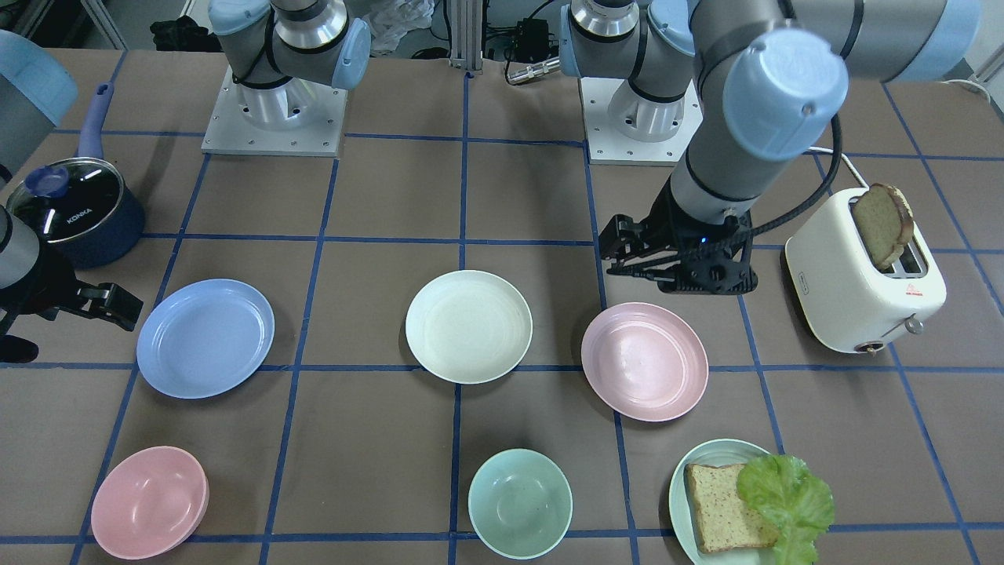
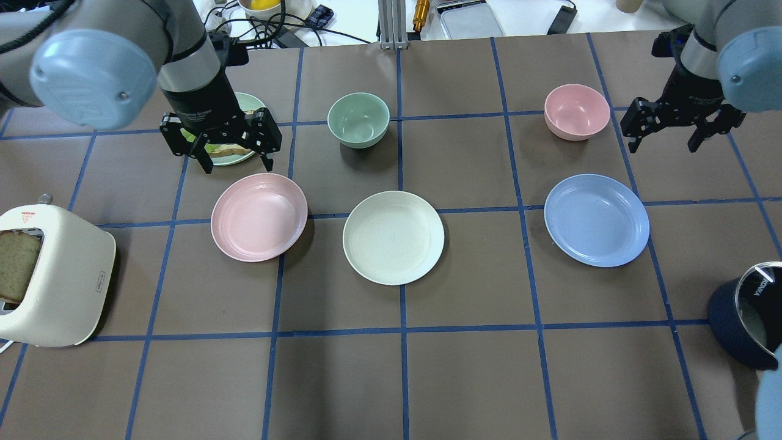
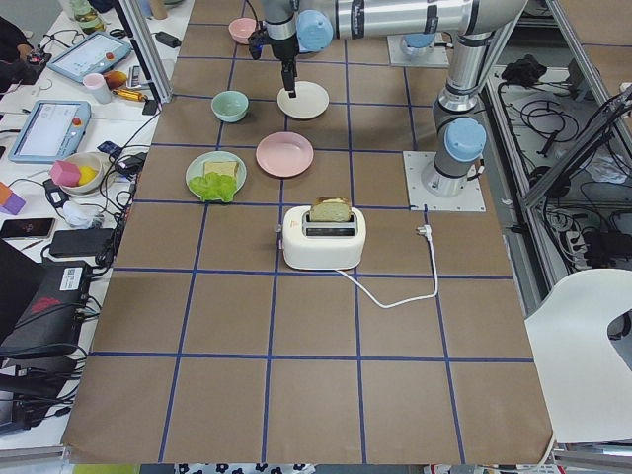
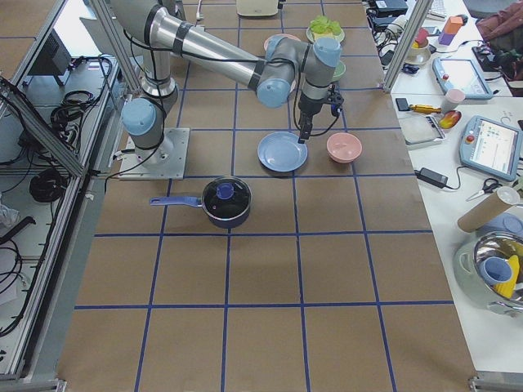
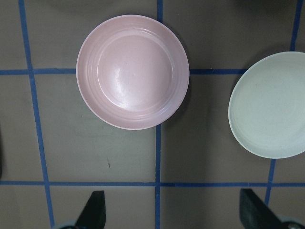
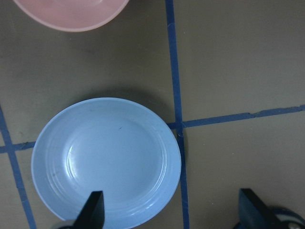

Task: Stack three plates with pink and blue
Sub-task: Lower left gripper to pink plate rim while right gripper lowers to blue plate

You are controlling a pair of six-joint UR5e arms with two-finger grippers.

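Observation:
Three plates lie apart in a row on the brown table. The pale pink plate point(image 2: 259, 217) point(image 1: 644, 361) point(image 5: 132, 78) is on my left. The cream-white plate point(image 2: 393, 237) point(image 1: 468, 326) point(image 5: 269, 105) is in the middle. The light blue plate point(image 2: 596, 219) point(image 1: 205, 337) point(image 6: 106, 162) is on my right. My left gripper point(image 2: 239, 168) point(image 5: 174, 210) hangs open and empty just short of the pink plate's near rim. My right gripper point(image 2: 663, 146) point(image 6: 172, 210) hangs open and empty just beyond the blue plate's far right edge.
A mint-green bowl point(image 2: 358, 119) and a pink bowl point(image 2: 577, 111) stand behind the plates. A pale green plate point(image 1: 710, 451) with bread and lettuce sits beyond the pink plate. A white toaster point(image 2: 49, 275) holding bread is near left. A dark lidded pot point(image 1: 74, 208) is near right.

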